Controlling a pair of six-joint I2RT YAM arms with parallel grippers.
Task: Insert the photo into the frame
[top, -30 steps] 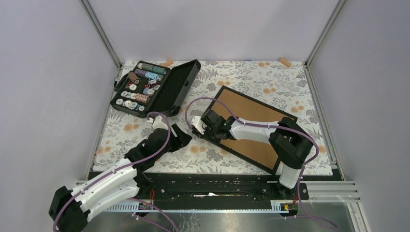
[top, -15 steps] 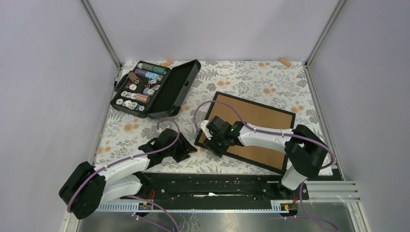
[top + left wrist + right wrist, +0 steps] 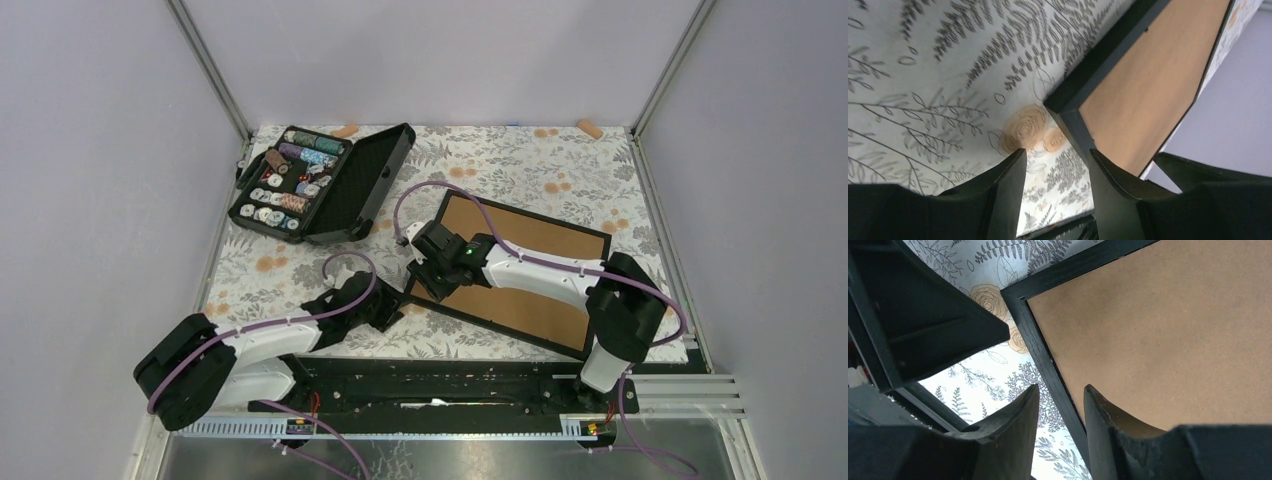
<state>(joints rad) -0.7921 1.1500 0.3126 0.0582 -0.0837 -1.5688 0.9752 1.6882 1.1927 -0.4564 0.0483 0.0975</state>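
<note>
The frame (image 3: 520, 310) lies back-up at centre right of the table, its brown board showing inside a thin black rim. The photo shows in no view. My left gripper (image 3: 395, 305) is open and empty, low at the frame's near-left corner; in the left wrist view its fingers (image 3: 1057, 152) flank the cloth beside the corner rail (image 3: 1063, 107). My right gripper (image 3: 425, 275) is open over the frame's left edge; in the right wrist view the black rail (image 3: 1048, 360) runs between its fingers (image 3: 1062, 387), and the jaws are apart.
An open black case of poker chips (image 3: 320, 180) stands at the back left. Two small orange pieces (image 3: 345, 130) (image 3: 590, 127) lie along the back edge. The flowered cloth (image 3: 300, 270) covers the table. Grey walls close in on both sides.
The frame has turned slightly and its left corner has come nearer. My left gripper has dropped and slid right to that corner. My right gripper has risen over the frame's left edge.
</note>
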